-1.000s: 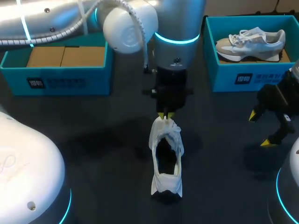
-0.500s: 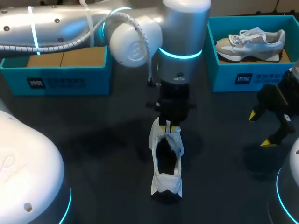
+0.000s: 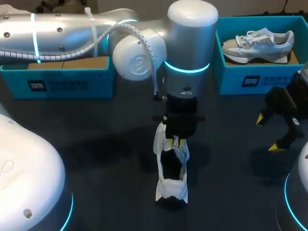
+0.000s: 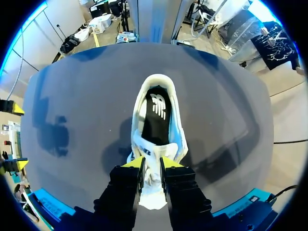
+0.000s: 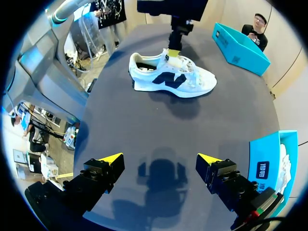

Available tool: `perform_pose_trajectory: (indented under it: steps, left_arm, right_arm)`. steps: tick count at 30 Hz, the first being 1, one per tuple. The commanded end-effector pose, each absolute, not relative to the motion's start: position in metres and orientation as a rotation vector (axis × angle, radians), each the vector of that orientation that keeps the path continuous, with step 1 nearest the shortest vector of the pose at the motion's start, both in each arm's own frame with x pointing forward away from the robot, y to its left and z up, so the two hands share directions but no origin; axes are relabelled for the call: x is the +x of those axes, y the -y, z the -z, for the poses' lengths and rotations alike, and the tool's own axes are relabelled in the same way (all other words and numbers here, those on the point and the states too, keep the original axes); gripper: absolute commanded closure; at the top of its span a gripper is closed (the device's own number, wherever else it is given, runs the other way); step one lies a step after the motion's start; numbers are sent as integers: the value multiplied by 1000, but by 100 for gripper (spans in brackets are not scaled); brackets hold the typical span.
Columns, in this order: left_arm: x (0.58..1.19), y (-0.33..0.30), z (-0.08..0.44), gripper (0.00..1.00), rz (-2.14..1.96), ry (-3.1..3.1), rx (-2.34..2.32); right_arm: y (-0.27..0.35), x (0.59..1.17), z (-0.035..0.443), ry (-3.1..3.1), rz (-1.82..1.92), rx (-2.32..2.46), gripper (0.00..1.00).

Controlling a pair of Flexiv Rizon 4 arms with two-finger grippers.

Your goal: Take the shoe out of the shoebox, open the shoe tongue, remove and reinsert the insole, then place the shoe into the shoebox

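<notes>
Between two teal shoeboxes (image 3: 62, 85) (image 3: 236, 79), white shoe (image 3: 171, 168), tongue (image 4: 152, 190) in the closed left pincer (image 4: 151, 163); right pincer (image 5: 160, 157) open, apart.

The shoe (image 3: 172, 185) is white with a navy side mark and black insole (image 4: 155, 115); boxes (image 3: 72, 84) teal, table (image 3: 96, 144) dark grey, fingertips (image 5: 110, 158) yellow.

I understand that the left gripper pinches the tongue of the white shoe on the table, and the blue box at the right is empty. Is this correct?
No. The blue box at the right is not empty: the head view shows a grey and white shoe lying in it. The left gripper does pinch the tongue of the white shoe on the table.
</notes>
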State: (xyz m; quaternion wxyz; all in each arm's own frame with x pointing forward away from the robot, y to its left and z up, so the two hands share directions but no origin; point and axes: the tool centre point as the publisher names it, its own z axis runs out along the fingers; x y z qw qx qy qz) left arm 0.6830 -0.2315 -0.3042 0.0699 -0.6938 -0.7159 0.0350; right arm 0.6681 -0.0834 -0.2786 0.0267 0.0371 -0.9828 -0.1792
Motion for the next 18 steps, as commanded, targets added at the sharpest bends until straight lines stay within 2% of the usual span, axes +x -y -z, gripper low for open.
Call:
perform_pose_trajectory:
  steps: [1, 11, 18]
  left_arm:
    - [690, 237, 299, 78, -120, 2162, -2072]
    - [690, 241, 323, 79, -89, 2147, -2057]
    - [677, 215, 344, 81, -111, 2127, -2044]
  right_arm:
    - [83, 668, 280, 3037, 549, 114, 0]
    - [83, 668, 280, 3037, 549, 114, 0]
    - [83, 668, 280, 3037, 549, 114, 0]
